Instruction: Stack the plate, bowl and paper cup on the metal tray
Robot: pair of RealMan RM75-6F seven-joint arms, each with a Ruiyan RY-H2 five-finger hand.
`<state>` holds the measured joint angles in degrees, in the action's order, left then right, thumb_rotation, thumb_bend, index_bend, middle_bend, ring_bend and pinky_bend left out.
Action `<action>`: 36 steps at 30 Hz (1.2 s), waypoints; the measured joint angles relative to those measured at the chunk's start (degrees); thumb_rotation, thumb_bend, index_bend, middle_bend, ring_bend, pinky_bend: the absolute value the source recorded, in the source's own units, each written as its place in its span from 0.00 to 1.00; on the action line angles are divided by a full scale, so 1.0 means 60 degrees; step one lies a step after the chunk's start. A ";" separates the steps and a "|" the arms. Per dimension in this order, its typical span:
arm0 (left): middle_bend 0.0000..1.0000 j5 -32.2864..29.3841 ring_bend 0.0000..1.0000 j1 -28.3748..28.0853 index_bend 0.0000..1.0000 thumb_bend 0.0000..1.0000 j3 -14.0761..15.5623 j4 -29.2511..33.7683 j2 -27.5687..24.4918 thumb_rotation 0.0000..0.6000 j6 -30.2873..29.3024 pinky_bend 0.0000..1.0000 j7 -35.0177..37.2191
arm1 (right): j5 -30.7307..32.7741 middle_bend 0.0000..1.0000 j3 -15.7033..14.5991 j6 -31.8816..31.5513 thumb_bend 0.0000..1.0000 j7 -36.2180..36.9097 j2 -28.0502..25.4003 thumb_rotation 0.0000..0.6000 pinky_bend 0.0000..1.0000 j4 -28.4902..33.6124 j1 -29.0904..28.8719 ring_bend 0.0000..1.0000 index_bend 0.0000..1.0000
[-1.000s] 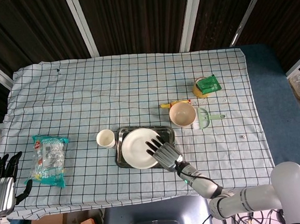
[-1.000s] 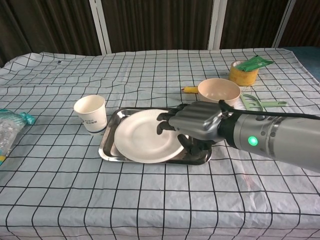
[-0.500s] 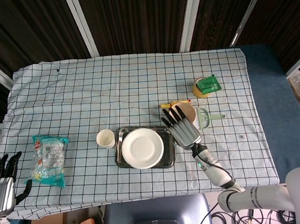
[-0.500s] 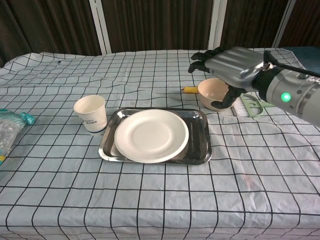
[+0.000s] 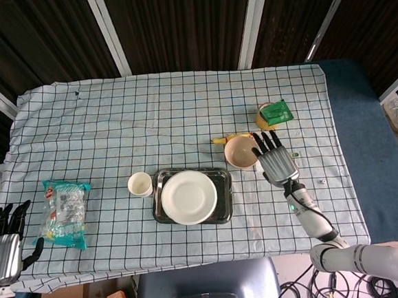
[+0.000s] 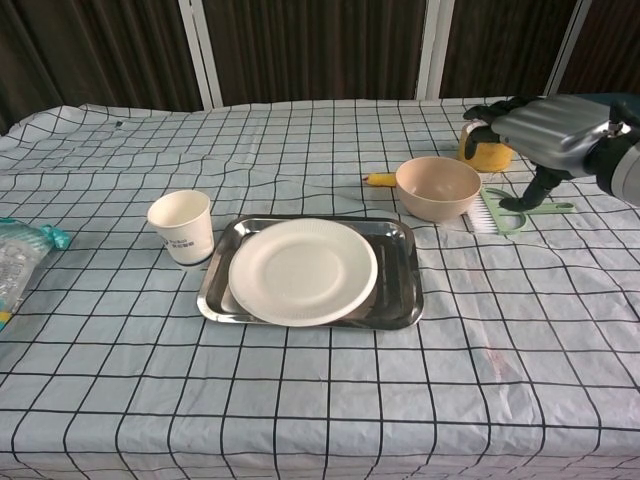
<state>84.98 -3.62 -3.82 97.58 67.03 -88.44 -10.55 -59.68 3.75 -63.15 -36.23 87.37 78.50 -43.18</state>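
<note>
A matt white paper plate (image 6: 302, 271) lies on the glossy metal tray (image 6: 400, 300), over wrinkled checked cloth (image 6: 300, 400).

You have a white plate (image 6: 302, 271) on a shiny silver metal tray (image 6: 398, 297), a white paper cup (image 6: 181, 227) with a small blue mark, and a beige bowl (image 6: 438, 187). All sit on a pale blue tablecloth (image 6: 320, 400) with a black grid pattern. Your right hand (image 6: 543, 130) is grey metal with black fingers, near a pale green brush (image 6: 507, 211) and a yellow tub (image 6: 483, 149) with a green packet (image 5: 275, 112).
</note>
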 measured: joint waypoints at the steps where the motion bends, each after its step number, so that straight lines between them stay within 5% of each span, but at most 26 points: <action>1: 0.14 0.0001 0.04 0.0009 0.00 0.37 -0.0003 -0.0005 -0.0005 1.00 -0.0016 0.04 0.0021 | -0.0021 0.00 0.0009 0.0052 0.19 0.0072 0.0094 1.00 0.00 -0.0180 0.0012 0.00 0.29; 5: 0.14 -0.0028 0.04 0.0004 0.00 0.37 0.0001 -0.0023 -0.0019 1.00 0.0020 0.04 0.0036 | -0.0083 0.00 0.0110 0.0326 0.20 0.0400 0.0557 1.00 0.00 -0.0997 0.0020 0.00 0.33; 17: 0.14 -0.0037 0.04 0.0026 0.00 0.37 -0.0014 -0.0032 -0.0027 1.00 -0.0049 0.04 0.0040 | -0.0904 0.01 0.0408 0.0745 0.48 0.1540 0.2059 1.00 0.00 -0.3180 -0.0100 0.00 0.51; 36: 0.14 0.0021 0.04 0.0055 0.00 0.37 0.0006 -0.0018 -0.0045 1.00 -0.0109 0.04 0.0074 | -0.2059 0.10 0.0715 -0.0307 0.47 0.2114 0.2584 1.00 0.00 -0.3858 0.0158 0.00 0.73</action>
<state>85.10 -3.29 -3.78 97.47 66.77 -89.10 -10.11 -72.03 8.04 -64.99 -23.55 102.88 55.35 -42.23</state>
